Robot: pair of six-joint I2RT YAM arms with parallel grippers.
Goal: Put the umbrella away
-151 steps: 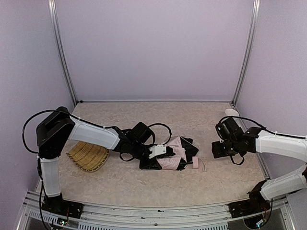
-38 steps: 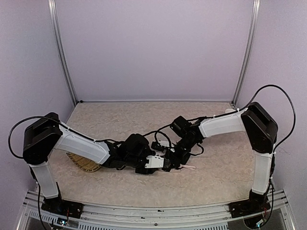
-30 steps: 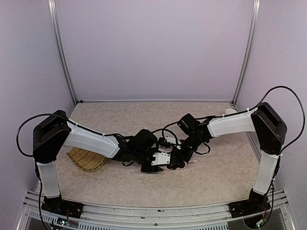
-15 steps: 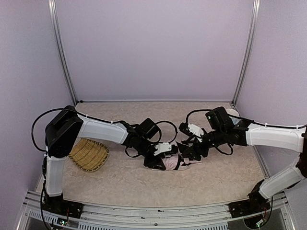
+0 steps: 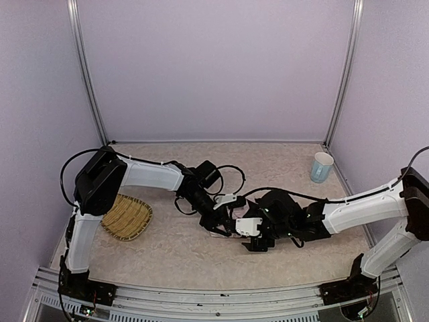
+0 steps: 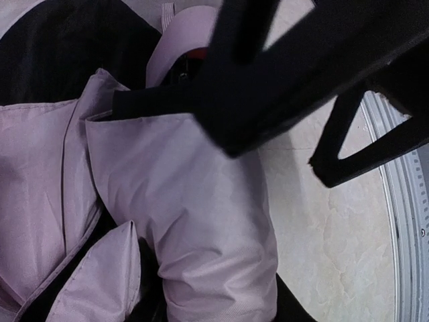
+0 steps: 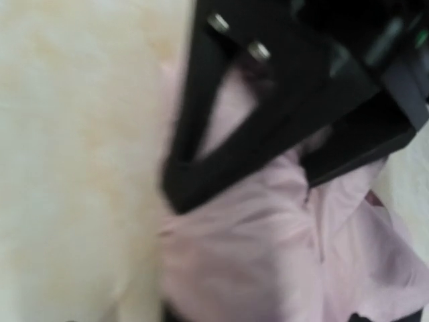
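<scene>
Looks like we're mid-tidy on the umbrella (image 6: 201,201). It's lying collapsed on the bench (image 5: 167,258) about midway across, squeezed between the two arms, with the straw tray (image 5: 124,216) well off to the left.

My take on doing this bit right: let the left gripper (image 5: 216,220) pin the bundle and have the right gripper (image 7: 238,188) bite a whole fold or the shaft. Grab one loose flap and the cloth will probably just slide out. No tugging against each other either, umbrella ribs bend easily.

Right jaws stand wide, straddling pink cloth. The left one sits right on the fabric, but honestly I can't tell if it's clamped or just resting there.

The umbrella itself: pale pink canopy, soft and creased, black lining peeking out in the folds. Handle's hidden.
</scene>
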